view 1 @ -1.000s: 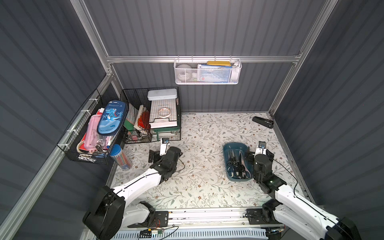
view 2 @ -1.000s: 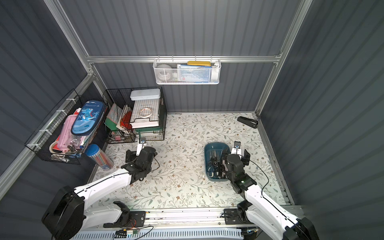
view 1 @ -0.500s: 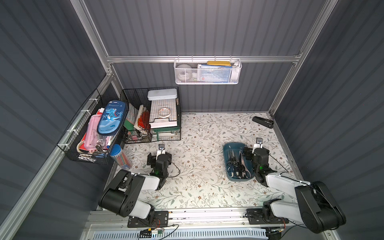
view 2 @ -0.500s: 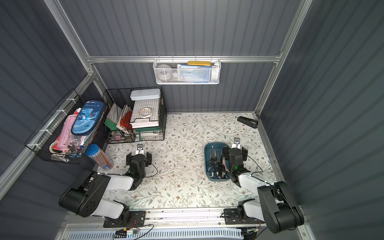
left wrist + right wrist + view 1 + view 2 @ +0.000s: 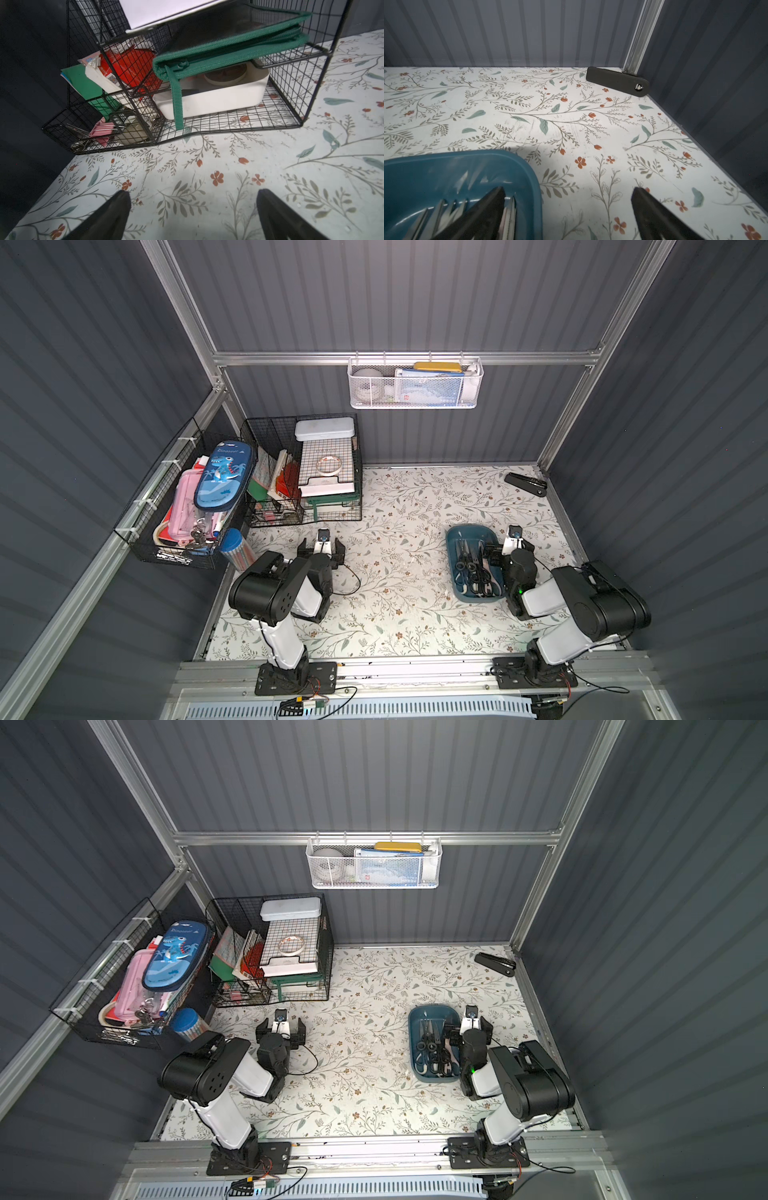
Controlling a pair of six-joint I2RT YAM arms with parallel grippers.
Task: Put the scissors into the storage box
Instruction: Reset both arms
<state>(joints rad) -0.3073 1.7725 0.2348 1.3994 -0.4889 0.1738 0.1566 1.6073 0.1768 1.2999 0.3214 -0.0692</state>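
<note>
Together, steel-bladed scissors [image 5: 471,568] lie in the glossy round-cornered teal storage box [image 5: 451,556]

Dark grey ribbed walls [image 5: 415,294] close the booth on three sides in both top views, joined at the corners by slanting aluminium posts [image 5: 183,302]. A horizontal aluminium rail [image 5: 282,358] crosses the back wall in the upper middle of the frame, and a white mesh basket [image 5: 415,402] hangs from it. The table [image 5: 407,614] wears a pale sheet printed with grey-green twigs and small red flowers. A black wire rack [image 5: 332,515] stands on it at centre left, against the back wall. A black wire basket [image 5: 166,558] hangs on the left wall. A silver track [image 5: 415,672] edges the bottom of the frame. The table looks brightest at lower middle.
</note>
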